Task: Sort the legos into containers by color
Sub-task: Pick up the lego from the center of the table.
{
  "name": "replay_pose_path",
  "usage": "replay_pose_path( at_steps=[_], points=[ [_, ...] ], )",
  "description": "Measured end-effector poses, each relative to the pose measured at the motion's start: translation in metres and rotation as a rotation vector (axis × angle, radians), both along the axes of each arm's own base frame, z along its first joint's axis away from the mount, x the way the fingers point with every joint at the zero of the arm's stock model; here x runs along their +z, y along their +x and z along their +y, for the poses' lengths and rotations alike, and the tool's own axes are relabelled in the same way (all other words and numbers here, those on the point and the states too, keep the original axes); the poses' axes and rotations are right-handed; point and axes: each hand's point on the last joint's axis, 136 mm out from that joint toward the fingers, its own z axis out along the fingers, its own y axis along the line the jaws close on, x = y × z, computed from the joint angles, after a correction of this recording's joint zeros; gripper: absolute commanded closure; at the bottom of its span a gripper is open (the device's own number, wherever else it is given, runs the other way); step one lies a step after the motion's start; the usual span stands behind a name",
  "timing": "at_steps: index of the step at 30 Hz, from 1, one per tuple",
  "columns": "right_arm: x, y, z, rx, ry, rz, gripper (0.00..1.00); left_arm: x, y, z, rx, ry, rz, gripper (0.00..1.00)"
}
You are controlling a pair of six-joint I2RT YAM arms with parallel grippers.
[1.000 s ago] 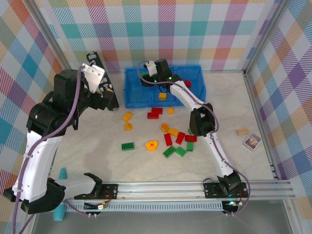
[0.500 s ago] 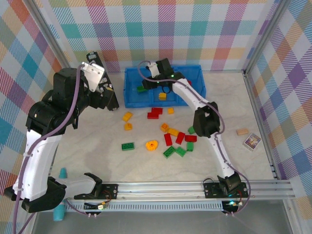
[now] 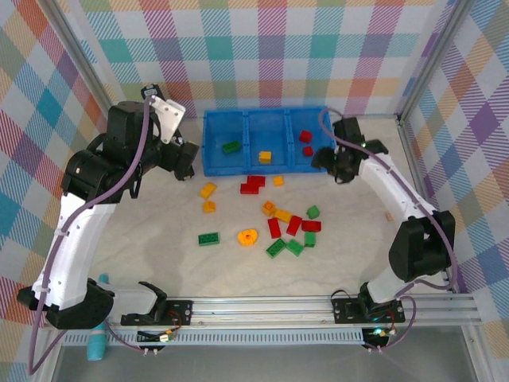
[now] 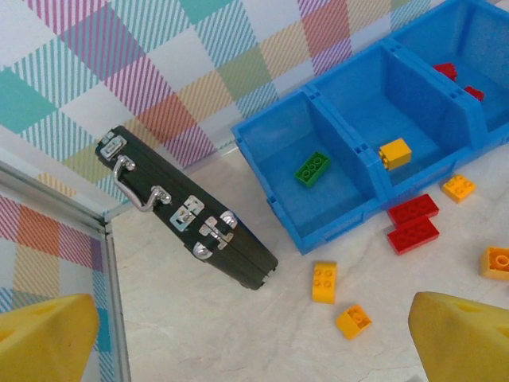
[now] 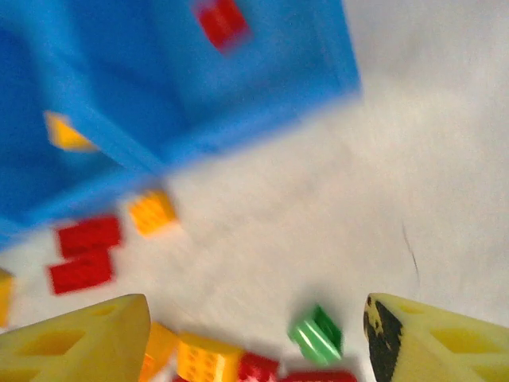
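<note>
The blue bin [image 3: 266, 119] stands at the back, with a green brick [image 3: 231, 146] in its left compartment, a yellow one [image 3: 265, 157] in the middle and two red ones [image 3: 305, 136] on the right. Several red, green and yellow-orange bricks and an orange ring [image 3: 248, 236] lie loose on the table in front of it. My right gripper [image 3: 324, 161] hangs open and empty off the bin's right front corner, with a green brick [image 5: 316, 334] between its fingers' lines in a blurred view. My left gripper [image 4: 254, 350] is open and empty left of the bin [image 4: 350, 211], above two yellow bricks [image 4: 324, 282].
A black case with metal clasps [image 4: 187, 208] lies tilted just left of the bin, under my left arm. Two red bricks [image 4: 412, 223] lie against the bin's front wall. Metal frame posts and plaid walls close in the table. A teal object [image 3: 102, 282] stands near the left base.
My right arm swung from above the bin's left compartment to the bin's right front corner, leaving the green brick in that compartment. My left arm shifted slightly right.
</note>
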Motion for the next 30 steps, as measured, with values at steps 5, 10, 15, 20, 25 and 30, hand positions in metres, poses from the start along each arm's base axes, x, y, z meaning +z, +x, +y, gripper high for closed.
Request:
replay_pose_path(
  at_steps=[5, 10, 15, 20, 25, 30],
  points=[
    [-0.069, -0.044, 0.007, -0.119, 0.093, 0.243, 0.16, -0.001, 0.002, -0.005, -0.013, -0.017, 0.011, 0.00],
    [-0.090, -0.042, 0.021, -0.186, 0.179, 0.311, 0.17, -0.001, 0.005, -0.010, -0.027, -0.029, 0.019, 0.00],
    [-0.109, -0.038, 0.031, -0.217, 0.229, 0.361, 0.22, -0.002, 0.005, -0.010, -0.026, -0.027, 0.022, 0.00],
    [-0.126, -0.040, 0.033, -0.242, 0.234, 0.412, 0.27, -0.003, 0.005, -0.010, -0.024, -0.025, 0.023, 0.00],
    [-0.129, -0.042, 0.032, -0.248, 0.228, 0.426, 0.36, -0.008, 0.002, -0.008, -0.022, -0.020, 0.030, 0.00],
    [-0.133, -0.046, 0.030, -0.252, 0.211, 0.447, 0.53, -0.010, -0.001, -0.006, -0.021, -0.019, 0.031, 0.00]
  ],
)
